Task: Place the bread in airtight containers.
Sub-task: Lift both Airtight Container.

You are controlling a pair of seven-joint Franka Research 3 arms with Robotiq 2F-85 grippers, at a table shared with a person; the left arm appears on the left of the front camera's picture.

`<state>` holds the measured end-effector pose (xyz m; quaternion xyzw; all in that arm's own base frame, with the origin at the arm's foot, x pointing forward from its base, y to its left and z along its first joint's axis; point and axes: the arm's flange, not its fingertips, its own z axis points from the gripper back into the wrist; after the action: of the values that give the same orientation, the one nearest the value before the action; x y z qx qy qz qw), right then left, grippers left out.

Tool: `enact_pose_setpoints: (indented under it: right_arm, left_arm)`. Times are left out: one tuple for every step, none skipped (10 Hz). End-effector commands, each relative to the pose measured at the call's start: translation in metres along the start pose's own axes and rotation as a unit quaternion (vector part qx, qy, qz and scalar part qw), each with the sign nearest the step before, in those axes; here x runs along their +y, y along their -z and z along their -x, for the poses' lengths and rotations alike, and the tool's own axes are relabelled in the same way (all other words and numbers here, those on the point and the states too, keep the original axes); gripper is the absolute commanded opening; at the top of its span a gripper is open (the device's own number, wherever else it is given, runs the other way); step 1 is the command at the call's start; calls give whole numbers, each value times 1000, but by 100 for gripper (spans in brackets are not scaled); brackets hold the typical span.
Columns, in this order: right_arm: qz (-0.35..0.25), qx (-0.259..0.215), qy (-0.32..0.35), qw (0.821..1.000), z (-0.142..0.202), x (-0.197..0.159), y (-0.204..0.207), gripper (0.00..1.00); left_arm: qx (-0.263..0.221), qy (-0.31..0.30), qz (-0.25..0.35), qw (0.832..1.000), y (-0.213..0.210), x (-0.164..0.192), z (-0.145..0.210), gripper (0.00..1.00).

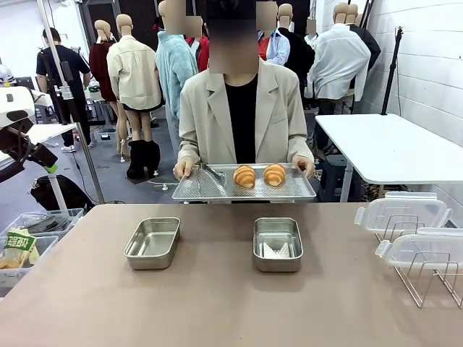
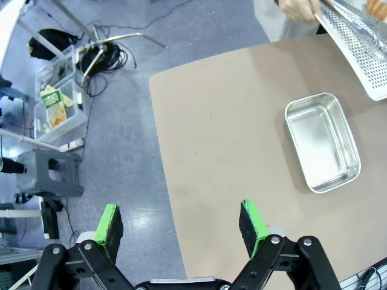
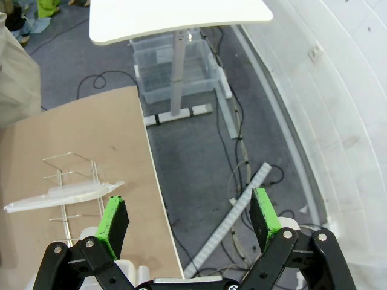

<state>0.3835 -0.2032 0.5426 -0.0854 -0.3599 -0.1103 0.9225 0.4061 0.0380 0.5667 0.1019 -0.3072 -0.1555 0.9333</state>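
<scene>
Front view: two rolls (image 1: 244,176) (image 1: 274,174) are seen side by side on a perforated tray (image 1: 188,194) held by a person (image 1: 242,108) at the table's (image 1: 217,311) far edge. Two lidless containers (image 1: 153,243) (image 1: 278,244) are set on the table, apart from the rolls. Lids (image 1: 401,213) are stood in a rack (image 1: 427,278) at right

Left wrist view: the left gripper (image 2: 181,220) is spread wide and empty; one container (image 2: 323,142) lies well ahead, right of the fingers (image 2: 251,220)

Right wrist view: the right gripper (image 3: 188,214) is likewise spread, with nothing between its fingers (image 3: 113,219); a lid (image 3: 60,196) is seen just beside one finger
</scene>
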Motion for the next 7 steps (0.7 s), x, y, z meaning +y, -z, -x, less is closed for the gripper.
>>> enact_pose_setpoints:
  right_arm:
    - [0,2,-7,1000,3,0,1,100]
    - [0,2,-7,1000,3,0,1,100]
    - [0,2,-7,1000,3,0,1,100]
    - [0,2,-7,1000,3,0,1,100]
    - [0,2,-7,1000,3,0,1,100]
    - [0,2,-7,1000,3,0,1,100]
    - [0,2,-7,1000,3,0,1,100]
  left_arm:
    - [3,3,-8,1000,1,2,-1,100]
    - [3,3,-8,1000,1,2,-1,100]
    - [3,3,-8,1000,1,2,-1,100]
    - [3,3,-8,1000,1,2,-1,100]
    - [3,3,-8,1000,1,2,-1,100]
    - [3,3,-8,1000,1,2,-1,100]
    - [3,3,-8,1000,1,2,-1,100]
